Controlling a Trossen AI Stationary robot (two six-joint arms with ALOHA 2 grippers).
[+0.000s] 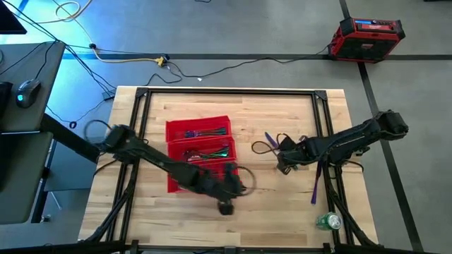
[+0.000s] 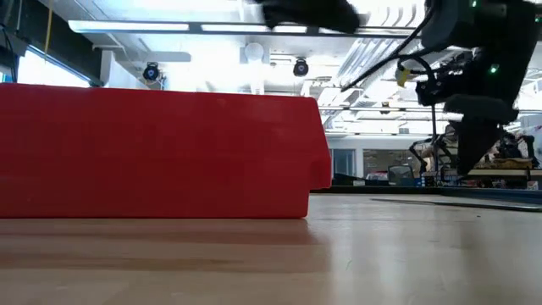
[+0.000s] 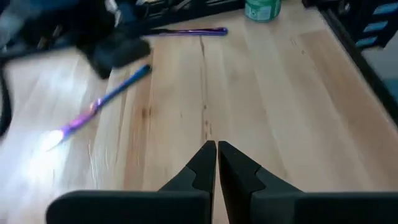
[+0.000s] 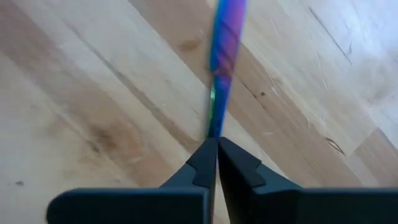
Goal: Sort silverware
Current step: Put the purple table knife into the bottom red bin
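The red tray point(image 1: 176, 152) lies left of the table's middle, with iridescent silverware in its far compartment point(image 1: 201, 132) and middle compartment point(image 1: 210, 152). My right gripper point(image 1: 282, 159) is right of the tray, shut above a blue-purple silverware piece point(image 4: 221, 74), which also shows in the left wrist view point(image 3: 99, 106). Another purple piece point(image 1: 316, 185) lies on the table under the right arm. My left gripper point(image 3: 216, 149) is shut and holds nothing; it hovers off the tray's near right corner point(image 1: 226, 204). My right gripper holds nothing between its two fingertips. The blue-purple piece lies flat on the table below the fingers.
A green can point(image 1: 328, 221) stands near the table's near right corner. A black frame point(image 1: 233, 92) runs along the table's edges. Bare wood point(image 1: 275, 204) lies between the two grippers and toward the near edge.
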